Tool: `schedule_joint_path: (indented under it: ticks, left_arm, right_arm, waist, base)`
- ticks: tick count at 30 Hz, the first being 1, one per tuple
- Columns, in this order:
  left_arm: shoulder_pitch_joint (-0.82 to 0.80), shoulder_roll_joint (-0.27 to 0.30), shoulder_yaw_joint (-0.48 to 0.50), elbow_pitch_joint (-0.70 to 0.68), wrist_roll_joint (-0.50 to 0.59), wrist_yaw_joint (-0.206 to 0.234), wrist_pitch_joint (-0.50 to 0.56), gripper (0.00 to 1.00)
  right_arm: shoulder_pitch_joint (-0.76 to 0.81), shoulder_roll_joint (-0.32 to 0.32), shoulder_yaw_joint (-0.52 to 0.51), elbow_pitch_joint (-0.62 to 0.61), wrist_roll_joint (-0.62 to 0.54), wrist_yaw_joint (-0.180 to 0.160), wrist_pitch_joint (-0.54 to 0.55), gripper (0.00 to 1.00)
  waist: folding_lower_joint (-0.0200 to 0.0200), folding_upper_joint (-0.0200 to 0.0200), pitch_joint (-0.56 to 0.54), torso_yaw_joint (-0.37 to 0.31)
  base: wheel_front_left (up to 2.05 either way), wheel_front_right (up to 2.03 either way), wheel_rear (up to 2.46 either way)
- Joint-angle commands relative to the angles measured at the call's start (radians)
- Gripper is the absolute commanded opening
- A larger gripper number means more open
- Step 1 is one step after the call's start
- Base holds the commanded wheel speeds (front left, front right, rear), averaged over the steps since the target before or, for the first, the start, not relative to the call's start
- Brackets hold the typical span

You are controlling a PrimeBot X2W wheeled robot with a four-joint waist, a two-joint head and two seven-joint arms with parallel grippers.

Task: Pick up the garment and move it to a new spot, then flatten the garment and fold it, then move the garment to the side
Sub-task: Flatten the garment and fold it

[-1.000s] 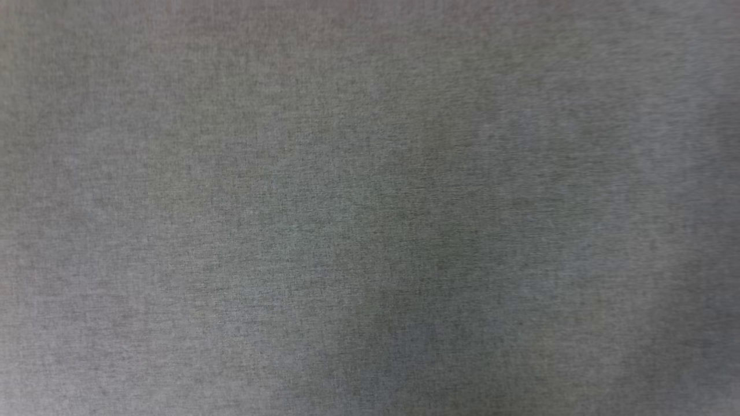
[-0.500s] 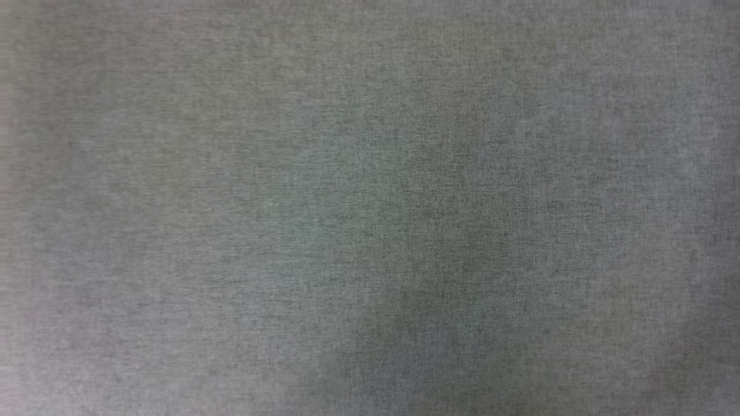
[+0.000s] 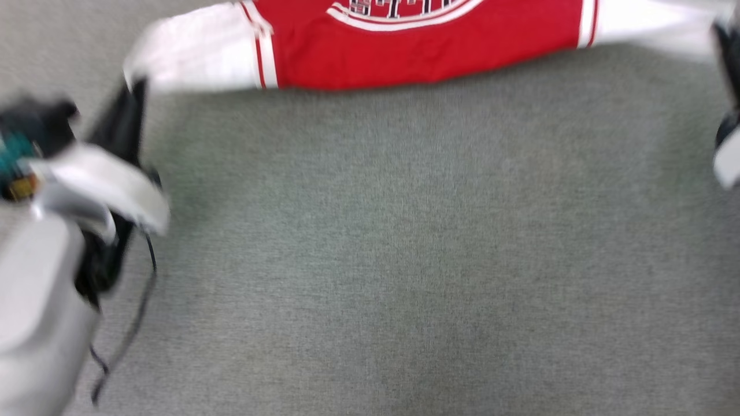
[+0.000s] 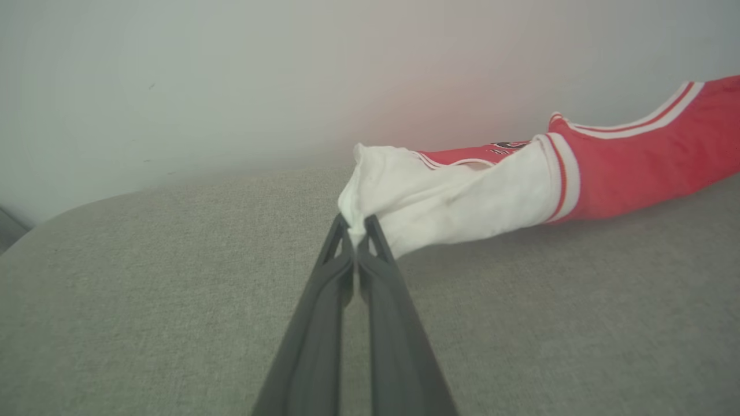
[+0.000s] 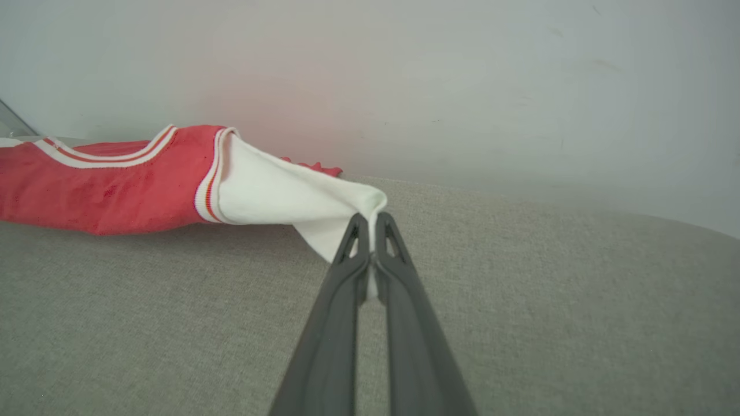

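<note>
Garment (image 3: 416, 52) is held stretched over grey fabric surface (image 3: 404, 260), sleeves clamped by left gripper (image 4: 354, 222) and right gripper (image 5: 372, 221).

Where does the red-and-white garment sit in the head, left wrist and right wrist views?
Head view: the garment stretched along the top edge, sleeves out to both sides.
Left wrist view: right of centre, one white sleeve pinched in the left gripper.
Right wrist view: left of centre, the other sleeve pinched in the right gripper.
Shared landmark: the grey fabric surface beneath it.
</note>
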Motion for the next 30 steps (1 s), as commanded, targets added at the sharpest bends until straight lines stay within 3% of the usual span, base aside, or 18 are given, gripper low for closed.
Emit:
schedule_joint_path:
  ticks: [1, 14, 24, 30]
  left_arm:
    - [0.036, 0.001, -0.004, -0.007, -0.005, 0.005, 0.002, 0.0]
    - [0.503, 0.073, -0.034, -0.162, -0.08, 0.115, 0.075, 0.0]
    - [0.727, 0.115, -0.044, -0.222, -0.121, 0.175, 0.102, 0.0]
    - [0.796, 0.114, -0.076, -0.244, -0.139, 0.184, 0.147, 0.0]
  right_arm:
    - [0.038, -0.016, 0.0, -0.011, 0.007, -0.001, 0.0, 0.0]
    - [0.531, -0.118, -0.042, -0.163, 0.069, -0.001, 0.076, 0.0]
    - [0.785, -0.088, -0.11, -0.247, 0.119, -0.001, 0.191, 0.0]
    - [0.909, -0.072, -0.136, -0.285, 0.151, -0.001, 0.251, 0.0]
  waist:
    - [0.0, 0.0, -0.075, 0.009]
    - [0.0, 0.0, -0.258, 0.014]
    - [0.0, 0.0, -0.331, 0.001]
    - [0.0, 0.0, -0.335, 0.002]
  base:
    - [0.0, 0.0, 0.0]
    - [0.0, 0.0, 0.0]
    - [0.0, 0.0, 0.0]
    - [0.0, 0.0, 0.0]
